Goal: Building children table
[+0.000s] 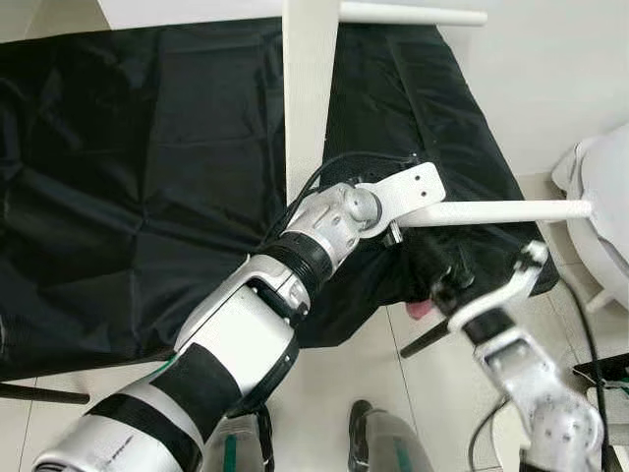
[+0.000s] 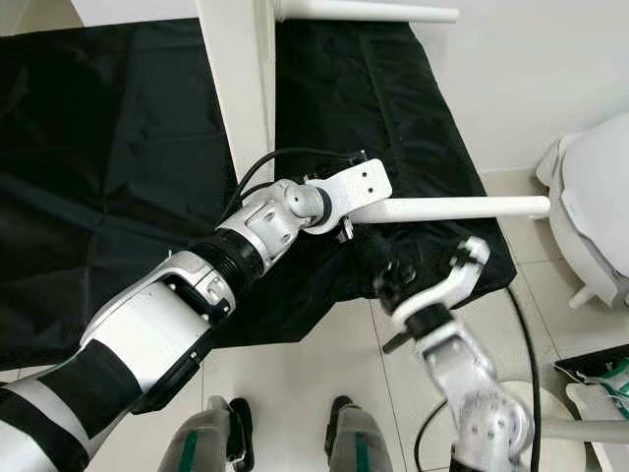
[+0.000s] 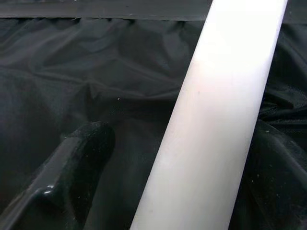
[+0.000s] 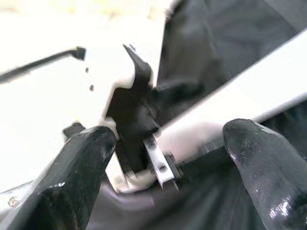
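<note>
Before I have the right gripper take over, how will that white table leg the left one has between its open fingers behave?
The white table leg looks stiff and straight, so it shouldn't flex. It's round and smooth, so it may slip or twist between the fingers. The left gripper is open around one end; if it grips and lifts there, the free end will likely lever downward.

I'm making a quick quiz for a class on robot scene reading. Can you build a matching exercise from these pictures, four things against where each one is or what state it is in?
Things:
1. left gripper
2. right gripper
3. black cloth
4. upper white table leg

Places or states:
A. spread over the work surface
B. lying at the far edge of the cloth, untouched
C. fingers open, near the left wrist bracket
D. at the near white table leg, which runs between its fingers

Pairs: 1-D, 2-C, 3-A, 4-B
</note>
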Robot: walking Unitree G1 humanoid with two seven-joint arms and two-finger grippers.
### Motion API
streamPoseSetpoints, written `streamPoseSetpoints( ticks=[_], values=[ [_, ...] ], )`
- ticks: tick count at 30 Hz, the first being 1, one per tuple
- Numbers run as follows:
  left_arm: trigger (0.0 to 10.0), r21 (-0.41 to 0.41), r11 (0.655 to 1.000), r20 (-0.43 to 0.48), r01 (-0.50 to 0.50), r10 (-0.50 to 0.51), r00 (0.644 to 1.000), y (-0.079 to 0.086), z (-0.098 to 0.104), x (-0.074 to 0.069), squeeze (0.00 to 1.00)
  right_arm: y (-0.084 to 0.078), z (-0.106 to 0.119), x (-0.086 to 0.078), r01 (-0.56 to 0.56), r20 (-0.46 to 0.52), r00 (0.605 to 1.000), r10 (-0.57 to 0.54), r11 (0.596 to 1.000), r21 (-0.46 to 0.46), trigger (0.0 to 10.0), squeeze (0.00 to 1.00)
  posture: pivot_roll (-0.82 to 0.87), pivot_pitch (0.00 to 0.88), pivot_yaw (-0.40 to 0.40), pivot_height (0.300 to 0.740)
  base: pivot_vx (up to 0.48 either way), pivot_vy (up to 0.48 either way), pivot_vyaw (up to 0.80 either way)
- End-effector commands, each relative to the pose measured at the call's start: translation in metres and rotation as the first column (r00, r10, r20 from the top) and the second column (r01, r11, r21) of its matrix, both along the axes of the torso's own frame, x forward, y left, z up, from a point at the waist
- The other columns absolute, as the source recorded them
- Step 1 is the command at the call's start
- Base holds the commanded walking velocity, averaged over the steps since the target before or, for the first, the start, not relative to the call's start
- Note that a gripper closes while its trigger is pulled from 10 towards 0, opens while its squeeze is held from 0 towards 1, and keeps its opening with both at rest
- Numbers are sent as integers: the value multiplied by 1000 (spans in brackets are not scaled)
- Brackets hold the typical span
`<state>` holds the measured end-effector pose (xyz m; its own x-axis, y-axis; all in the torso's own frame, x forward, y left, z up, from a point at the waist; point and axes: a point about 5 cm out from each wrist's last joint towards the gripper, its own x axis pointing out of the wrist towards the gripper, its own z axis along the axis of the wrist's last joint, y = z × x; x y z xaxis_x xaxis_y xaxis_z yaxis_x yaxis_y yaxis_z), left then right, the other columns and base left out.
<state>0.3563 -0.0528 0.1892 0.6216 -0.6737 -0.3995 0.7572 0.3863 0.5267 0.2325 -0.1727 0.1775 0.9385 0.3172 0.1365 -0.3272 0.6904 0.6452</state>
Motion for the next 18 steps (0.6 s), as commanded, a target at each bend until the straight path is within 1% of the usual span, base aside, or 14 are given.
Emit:
streamPoseSetpoints(
  ticks=[1,2,4,5,6,7,11,12,13,15,16,17,18],
  values=[
    [10000,-103,992,108,-76,87,990,6,18,6,0,-1,3,2,4,16,1000,-3,999,-35,10000,0,-58,127,47,740,0,0,0],
    [10000,-133,991,62,-33,41,997,7,16,1,0,-1,10,7,5,44,999,-2,998,-66,10000,0,-54,125,45,740,0,0,0],
    [10000,-193,980,-13,56,-60,998,10,13,-12,0,-2,20,21,13,80,997,-6,996,-87,10000,0,-46,117,37,740,0,0,0],
    [10000,-193,980,-13,56,-60,998,10,13,-12,0,-2,20,21,13,80,997,-6,996,-87,10000,0,-46,117,37,740,0,0,0],
    [10000,-209,973,-34,95,-104,994,11,12,-19,0,-2,22,26,20,88,996,-11,995,-96,10000,0,-34,115,32,740,0,0,0],
    [10000,-209,973,-34,95,-104,994,11,12,-19,0,-2,22,26,20,88,996,-11,995,-96,10000,0,-34,115,32,740,0,0,0],
    [10000,-227,956,-26,185,-196,980,13,11,-35,0,2,25,41,18,97,995,-9,995,-98,10000,0,-13,112,17,740,0,0,0],
    [10000,-232,951,-20,203,-213,977,13,11,-38,0,2,25,43,27,99,995,-18,996,-89,10000,0,-13,112,17,740,0,0,0],
    [10000,-232,951,-20,203,-213,977,13,11,-38,0,2,25,43,27,99,995,-18,996,-89,10000,0,-13,112,17,740,0,0,0],
    [10000,-220,947,-10,232,-240,971,15,10,-43,0,-5,21,51,102,58,993,-99,993,-55,10000,0,-9,112,14,740,0,0,0],
    [10000,-220,947,-10,232,-240,971,15,10,-43,0,-5,21,51,102,58,993,-99,993,-55,10000,0,-9,112,14,740,0,0,0],
    [10000,-232,937,-17,260,-271,962,20,9,-52,0,-11,20,54,137,71,988,-134,990,-39,10000,0,-12,111,19,740,0,0,0],
    [10000,-232,937,-17,260,-271,962,20,9,-52,0,-11,20,54,137,71,988,-134,990,-39,10000,0,-12,111,19,740,0,0,0]
  ],
)
